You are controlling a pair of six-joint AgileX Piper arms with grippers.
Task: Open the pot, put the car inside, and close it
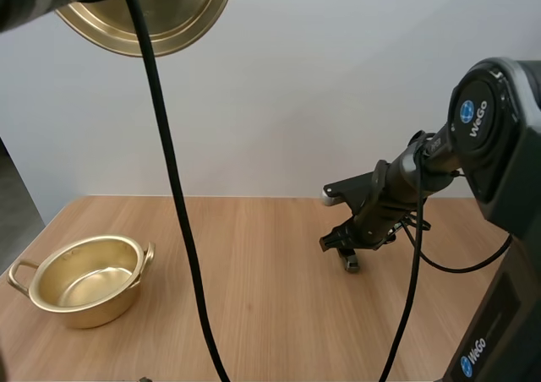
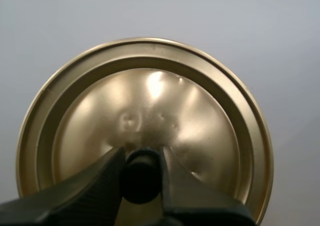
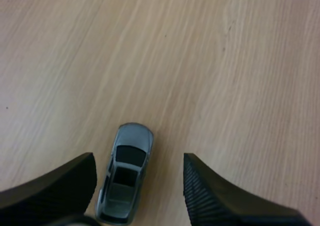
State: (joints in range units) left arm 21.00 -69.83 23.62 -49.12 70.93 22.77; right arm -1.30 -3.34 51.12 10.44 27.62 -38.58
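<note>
A wooden table [image 1: 279, 314] was seen from above and behind. A gold pot [image 1: 84, 281] with two side handles was set open near the table's left edge. Its gold lid [image 2: 145, 101] was held high in the air, well apart from the pot, by the left gripper [image 2: 141, 161], whose black fingers were clamped on the lid's dark knob [image 2: 140, 178]. The right gripper [image 3: 139, 161] was held low over the table's right part, its fingers spread apart. A small silver car [image 3: 125, 178] was laid on the bare wood between them, far from the pot.
</note>
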